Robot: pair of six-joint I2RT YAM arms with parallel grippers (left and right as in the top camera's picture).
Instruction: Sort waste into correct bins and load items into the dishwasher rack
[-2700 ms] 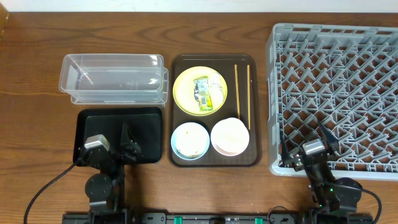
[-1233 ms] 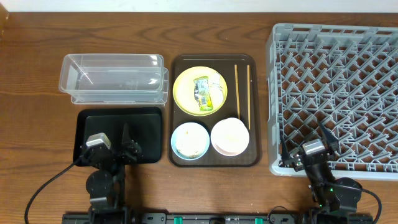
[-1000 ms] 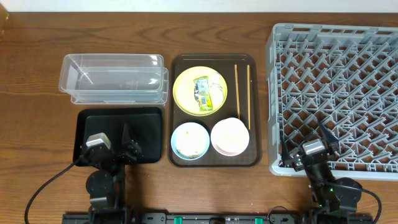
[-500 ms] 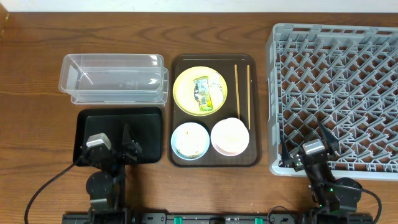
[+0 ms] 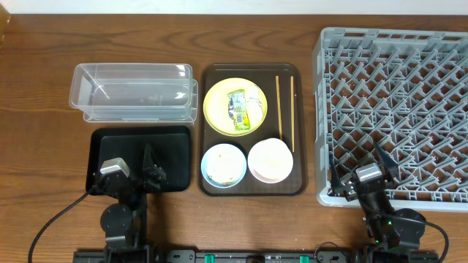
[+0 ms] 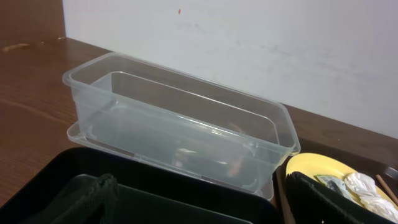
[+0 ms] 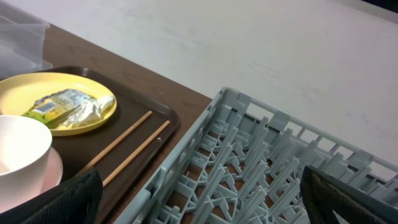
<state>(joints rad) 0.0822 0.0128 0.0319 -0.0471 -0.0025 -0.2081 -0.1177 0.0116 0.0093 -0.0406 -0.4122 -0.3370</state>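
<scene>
A pale-yellow plate (image 5: 235, 106) on the brown serving tray (image 5: 251, 188) carries a green-yellow snack wrapper (image 5: 238, 111) and a crumpled white paper scrap (image 5: 257, 109). Two chopsticks (image 5: 284, 111) lie to its right. The light-blue bowl (image 5: 223, 165) holds beige food scraps; the white bowl (image 5: 270, 160) sits beside it. The clear tub (image 5: 134, 92) and black tray (image 5: 172, 146) are at left, the grey rack (image 5: 395, 109) at right. My left gripper (image 5: 144, 175) is open over the black tray's near edge. My right gripper (image 5: 358, 175) is open over the rack's near-left corner. Both are empty.
The wooden table (image 5: 44, 139) runs under everything. In the left wrist view the clear tub (image 6: 180, 134) stands ahead, with the plate (image 6: 339, 180) at far right. In the right wrist view the chopsticks (image 7: 127, 149) lie left of the rack (image 7: 261, 168).
</scene>
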